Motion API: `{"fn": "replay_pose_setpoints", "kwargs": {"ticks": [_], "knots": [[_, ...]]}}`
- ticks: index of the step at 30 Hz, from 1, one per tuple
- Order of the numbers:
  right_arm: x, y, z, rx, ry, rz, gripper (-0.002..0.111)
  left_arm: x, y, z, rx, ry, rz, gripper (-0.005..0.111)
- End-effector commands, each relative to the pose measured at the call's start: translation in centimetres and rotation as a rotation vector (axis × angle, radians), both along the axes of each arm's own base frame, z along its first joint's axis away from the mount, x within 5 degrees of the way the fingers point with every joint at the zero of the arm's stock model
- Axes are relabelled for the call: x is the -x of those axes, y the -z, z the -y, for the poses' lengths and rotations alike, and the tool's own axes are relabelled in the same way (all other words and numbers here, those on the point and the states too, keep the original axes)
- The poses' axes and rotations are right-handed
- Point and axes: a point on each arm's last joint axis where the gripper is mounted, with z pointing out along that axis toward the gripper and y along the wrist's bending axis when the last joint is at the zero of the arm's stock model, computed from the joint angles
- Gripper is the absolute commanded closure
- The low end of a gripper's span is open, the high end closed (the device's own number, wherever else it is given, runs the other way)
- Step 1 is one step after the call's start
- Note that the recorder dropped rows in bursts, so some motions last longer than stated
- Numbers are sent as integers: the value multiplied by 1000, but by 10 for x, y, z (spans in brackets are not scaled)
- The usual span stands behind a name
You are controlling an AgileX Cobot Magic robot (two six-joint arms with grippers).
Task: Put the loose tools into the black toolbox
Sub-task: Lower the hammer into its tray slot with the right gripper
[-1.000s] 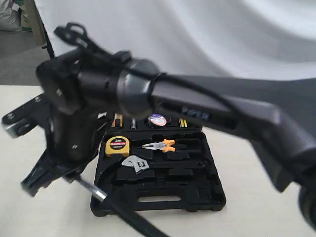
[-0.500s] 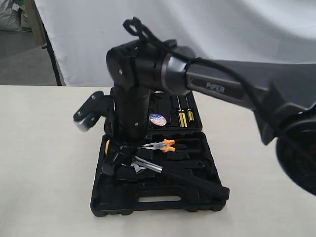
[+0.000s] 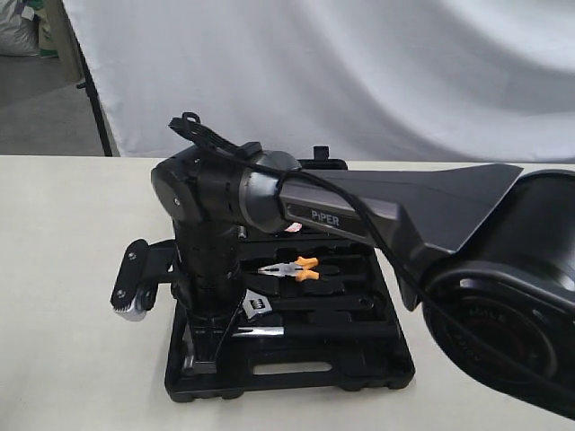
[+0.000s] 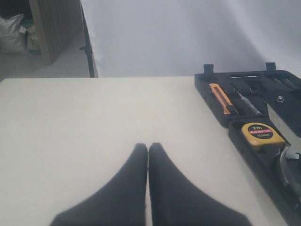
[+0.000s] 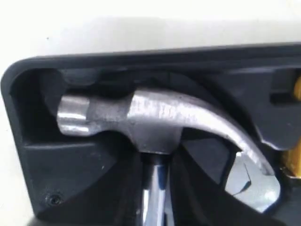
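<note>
Swinging down since a second ago, our right gripper (image 3: 201, 348) is setting the hammer (image 5: 155, 117) into its corner slot in the toolbox (image 3: 296, 384). We're not seeing whether those fingers are gripping; the left gripper (image 4: 147, 147) is pinched together, empty. Next, we're guessing: let go, lift straight.

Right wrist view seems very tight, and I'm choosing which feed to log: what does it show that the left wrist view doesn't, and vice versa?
Only the right wrist view: the whole steel hammer head lying in a corner recess. Only the left wrist view: the left claw, shut, over the table, and the orange utility knife. Both: the black toolbox and, probably, the yellow tape measure, a mere sliver in the right wrist view.
</note>
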Motion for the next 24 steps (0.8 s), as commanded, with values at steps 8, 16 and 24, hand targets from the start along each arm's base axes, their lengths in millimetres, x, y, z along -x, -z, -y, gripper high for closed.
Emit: {"fn": "replay_pose_setpoints", "kwargs": {"ticks": [8,16,24], "knots": [[9,12,0,47,-43,-66,109,0,0,0,7,-1,3,106],[8,12,-2,27,75,-58,108,0,0,0,7,-1,3,106],[8,12,-1,30,80,-52,55,0,0,0,7,-1,3,106]]}}
